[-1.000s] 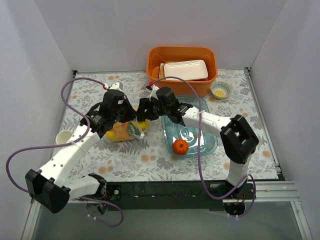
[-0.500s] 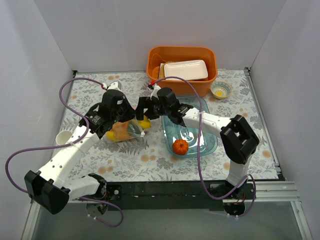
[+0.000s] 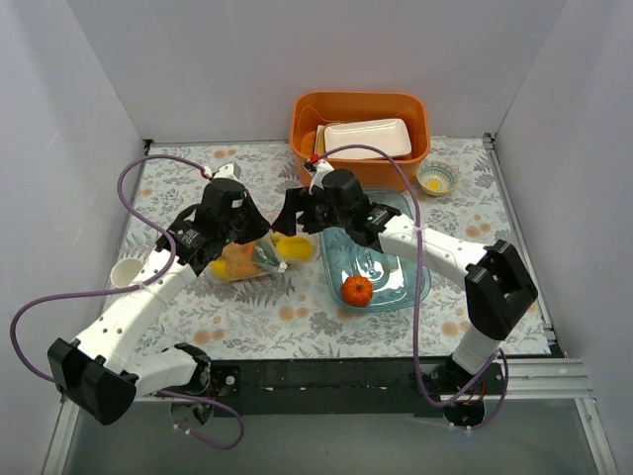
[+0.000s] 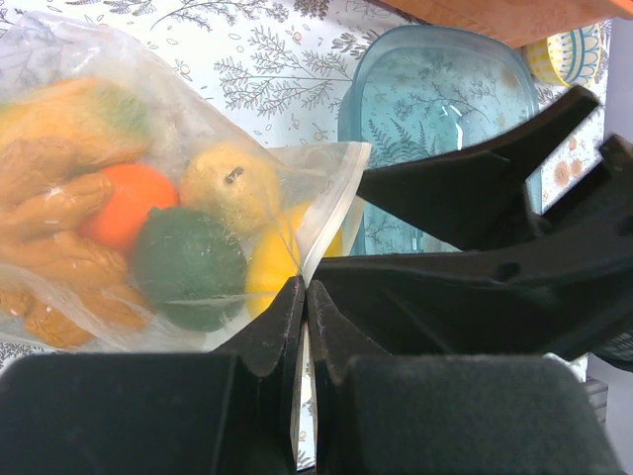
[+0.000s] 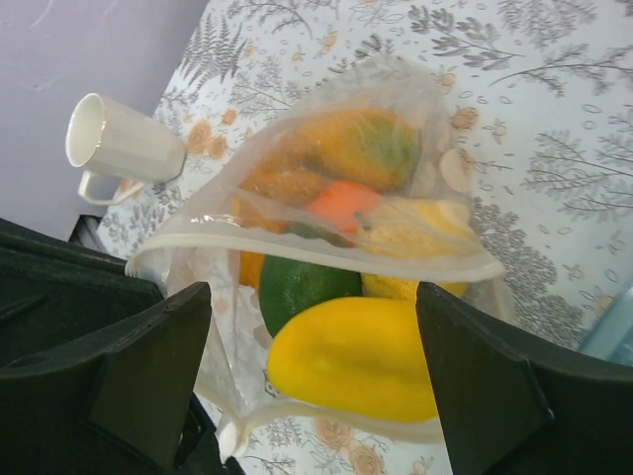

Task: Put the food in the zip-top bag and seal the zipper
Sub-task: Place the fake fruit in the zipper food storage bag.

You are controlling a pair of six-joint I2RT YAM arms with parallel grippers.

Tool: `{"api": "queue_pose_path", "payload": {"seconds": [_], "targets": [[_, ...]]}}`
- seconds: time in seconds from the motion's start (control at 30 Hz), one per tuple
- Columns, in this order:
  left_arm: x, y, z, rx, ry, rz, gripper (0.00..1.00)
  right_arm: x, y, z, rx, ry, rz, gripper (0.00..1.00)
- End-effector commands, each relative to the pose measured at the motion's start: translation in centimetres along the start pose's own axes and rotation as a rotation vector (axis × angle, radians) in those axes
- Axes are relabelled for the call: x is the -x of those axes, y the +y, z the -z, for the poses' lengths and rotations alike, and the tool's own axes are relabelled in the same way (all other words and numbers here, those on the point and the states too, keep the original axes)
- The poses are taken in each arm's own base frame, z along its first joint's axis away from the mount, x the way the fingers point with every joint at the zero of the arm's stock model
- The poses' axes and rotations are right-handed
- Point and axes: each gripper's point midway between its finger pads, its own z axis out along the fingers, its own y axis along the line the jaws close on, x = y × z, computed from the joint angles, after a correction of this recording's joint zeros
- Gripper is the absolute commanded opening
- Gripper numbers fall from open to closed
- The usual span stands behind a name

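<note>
The zip-top bag (image 4: 148,237) lies on the table, holding several pieces of food: orange, green and yellow. My left gripper (image 4: 305,289) is shut on the bag's mouth edge by the zipper (image 5: 326,252), holding the mouth up. A big yellow fruit (image 5: 361,356) lies in the bag's mouth, between the wide-apart fingers of my right gripper (image 5: 312,381), which is open and does not grip it. From above, the bag (image 3: 237,262), yellow fruit (image 3: 295,247), left gripper (image 3: 266,225) and right gripper (image 3: 289,226) crowd together. An orange pumpkin (image 3: 357,290) sits in the blue dish (image 3: 406,282).
An orange bin (image 3: 361,168) with a white tray (image 3: 368,139) stands at the back. A small patterned bowl (image 3: 436,178) is to its right. A white cup (image 3: 127,272) stands left of the bag, also in the right wrist view (image 5: 119,148).
My right gripper has opened wider and its arm has swung out to the right. The yellow fruit now shows at the bag's mouth. The left gripper keeps its hold.
</note>
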Motion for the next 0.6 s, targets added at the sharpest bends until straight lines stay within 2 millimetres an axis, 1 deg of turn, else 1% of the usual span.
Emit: {"api": "queue_pose_path", "payload": {"seconds": [0.0,0.03,0.07,0.1,0.17,0.2,0.27,0.3,0.37,0.4,0.43,0.5,0.57], "targets": [[0.8,-0.4,1.0,-0.014,-0.031,0.001,0.0,0.9,-2.0,3.2,-0.14,-0.042,0.075,0.88],[0.8,-0.4,1.0,-0.014,-0.031,0.003,0.0,1.2,-1.8,4.1,-0.143,-0.059,0.085,0.86],[0.9,-0.5,1.0,-0.016,-0.033,0.003,0.0,0.5,-2.6,4.5,-0.175,-0.033,0.086,0.85],[0.9,-0.5,1.0,-0.015,-0.032,0.004,0.0,0.2,-2.8,4.8,-0.189,-0.023,0.087,0.77],[1.0,-0.5,1.0,-0.016,-0.033,0.003,0.0,-0.6,-3.3,5.4,-0.207,0.006,0.083,0.72],[1.0,-0.5,0.9,-0.015,-0.032,0.0,0.0,-1.0,-3.2,5.4,-0.197,0.021,0.084,0.67],[1.0,-0.6,0.8,-0.014,-0.031,-0.002,0.0,-1.9,-3.0,5.2,-0.178,0.059,0.068,0.59],[1.0,-0.7,0.8,-0.016,-0.029,-0.003,0.0,-2.8,-3.2,5.2,-0.185,0.091,0.038,0.54],[1.1,-0.9,0.7,-0.019,-0.026,-0.002,0.0,-3.9,-3.6,4.9,-0.184,0.122,0.019,0.46],[1.1,-0.9,0.7,-0.019,-0.026,-0.002,0.0,-4.5,-3.8,4.8,-0.19,0.137,0.004,0.39],[1.1,-0.9,0.7,-0.023,-0.025,-0.003,0.0,-5.1,-4.2,4.7,-0.199,0.156,-0.003,0.36],[1.2,-1.0,0.8,-0.023,-0.028,-0.003,0.0,-5.2,-5.3,5.0,-0.266,0.157,-0.009,0.35],[1.0,-0.8,0.7,-0.016,-0.02,-0.004,0.0,-5.1,-6.2,5.9,-0.326,0.151,-0.003,0.39]]}}
